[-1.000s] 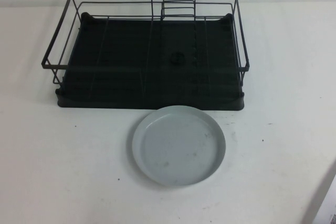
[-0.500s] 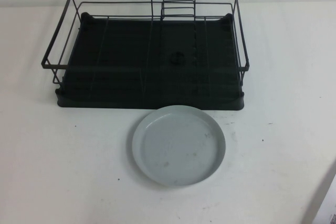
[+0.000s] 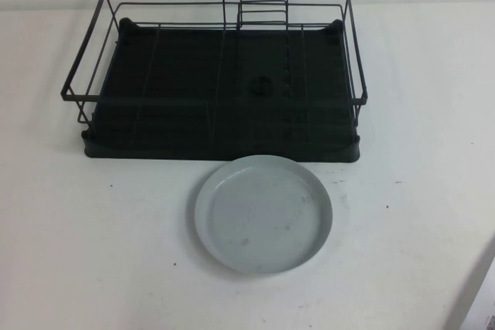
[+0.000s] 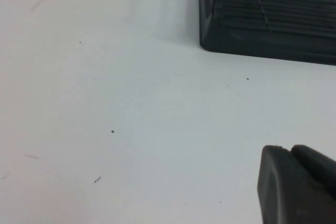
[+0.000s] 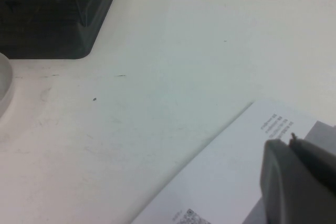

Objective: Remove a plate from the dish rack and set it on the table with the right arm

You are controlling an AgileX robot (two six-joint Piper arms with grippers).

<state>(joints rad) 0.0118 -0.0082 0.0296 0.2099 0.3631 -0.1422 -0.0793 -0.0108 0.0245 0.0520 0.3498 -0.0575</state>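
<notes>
right gripper (image 5: 300,182): pressed together and holding nothing; only a dark grey finger shows in its wrist view, hanging over the near right edge of the table, above a white printed sheet (image 5: 231,174)
white printed sheet: directly under the right gripper, lying at an angle, with small dark print on it; in the high view it shows as a pale strip (image 3: 483,299) at the near right corner
the plate (image 3: 264,214): well away from the right gripper, toward the middle of the table; it lies flat, right way up, with its rim up, outside the rack and just beside the rack's near edge; only a sliver of its rim (image 5: 4,85) shows in the right wrist view
the dish rack (image 3: 216,75): beyond the plate as seen from the right gripper, black wire frame on a black tray base, with a small upright wire holder (image 3: 263,9) at its far side
the table (image 3: 93,253): white, with small dark specks, bearing the plate and the rack
left gripper (image 4: 296,184): a dark finger part shows in its own wrist view, low over bare table, a corner of the rack (image 4: 262,19) well beyond it; whether it is spread or closed I cannot tell
</notes>
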